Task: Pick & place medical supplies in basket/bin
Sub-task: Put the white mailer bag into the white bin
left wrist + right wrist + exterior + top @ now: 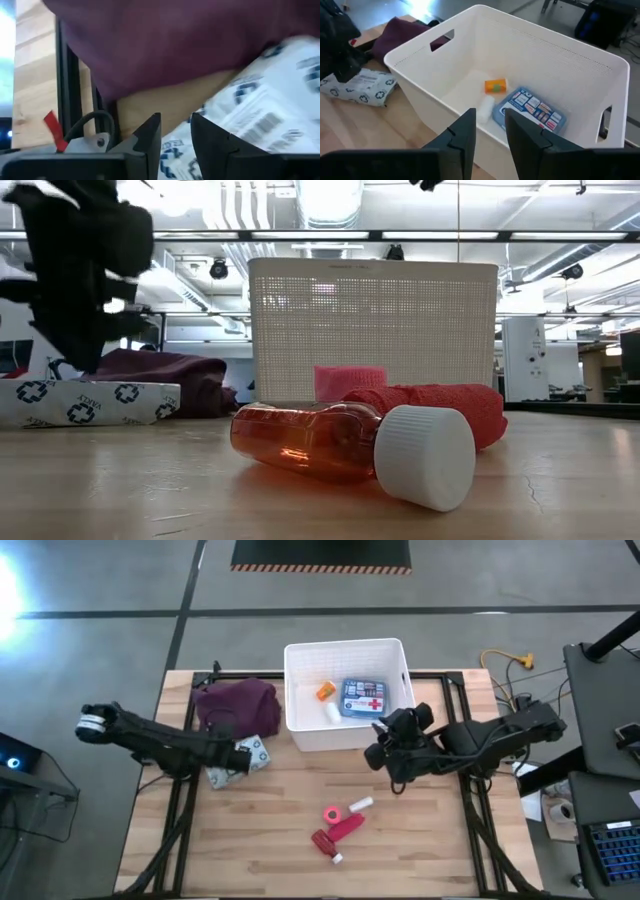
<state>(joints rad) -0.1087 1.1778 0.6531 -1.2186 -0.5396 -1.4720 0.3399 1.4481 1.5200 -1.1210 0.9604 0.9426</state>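
The left gripper (240, 756), jaws apart, sits at the packet (232, 762) beside the cloth (236, 705), apparently to grasp it for the bin (347, 735), while the right gripper (381, 740), jaws parted and empty, waits near the bin's corner, which holds the box (362, 698).

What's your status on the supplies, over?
Left gripper at patterned packet, jaws open. Right gripper empty beside bin. Blue box binned. Maroon cloth crowds packet.
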